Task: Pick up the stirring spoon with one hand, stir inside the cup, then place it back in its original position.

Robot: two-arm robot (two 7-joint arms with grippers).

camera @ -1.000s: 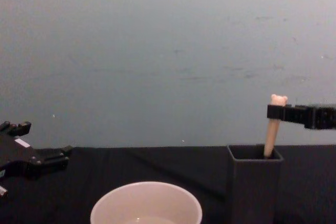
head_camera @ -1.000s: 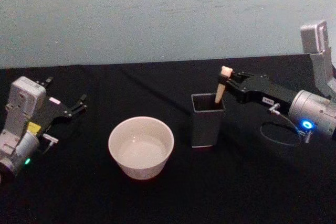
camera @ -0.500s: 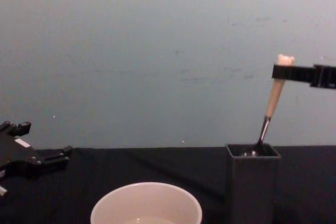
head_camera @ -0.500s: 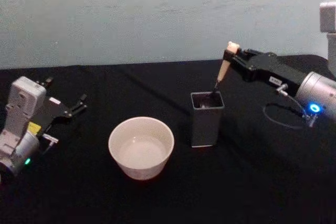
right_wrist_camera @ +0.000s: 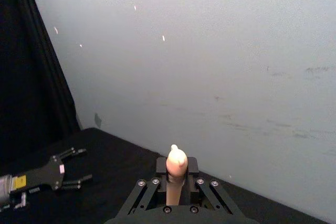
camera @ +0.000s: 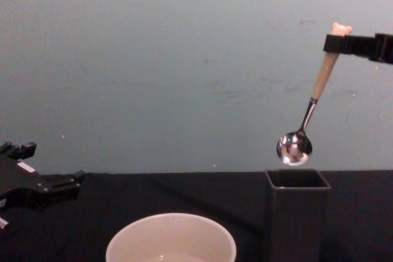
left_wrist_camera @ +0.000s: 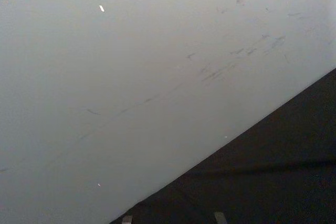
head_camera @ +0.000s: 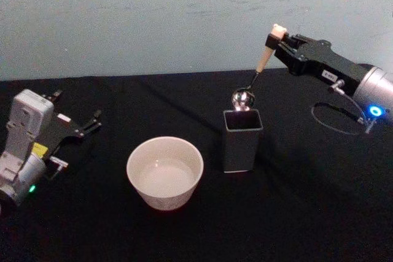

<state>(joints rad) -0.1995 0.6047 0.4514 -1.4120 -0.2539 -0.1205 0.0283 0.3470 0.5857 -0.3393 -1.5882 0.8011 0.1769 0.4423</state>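
- The right gripper (head_camera: 280, 36), at 2 o'clock from the holder (head_camera: 242, 145), is clamped on the stirring spoon (head_camera: 260, 69) near its bear-head end; the bowl hangs just above the holder's mouth.
- Step: pick-up done, I judge. Next: carry toward 8 o'clock and lower into the cup (head_camera: 138, 182).
- The left gripper (head_camera: 78, 105) rests at 9 o'clock, fingers spread, empty.

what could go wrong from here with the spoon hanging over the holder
1. The right pincer grips the stirring spoon near its handle's top, so the tilted spoon may swing or slip in transit.
2. Its bowl hangs just above the holder's rim; heading sideways to the cup without more lift might clip it.
The left pincer is parked at the table's left.
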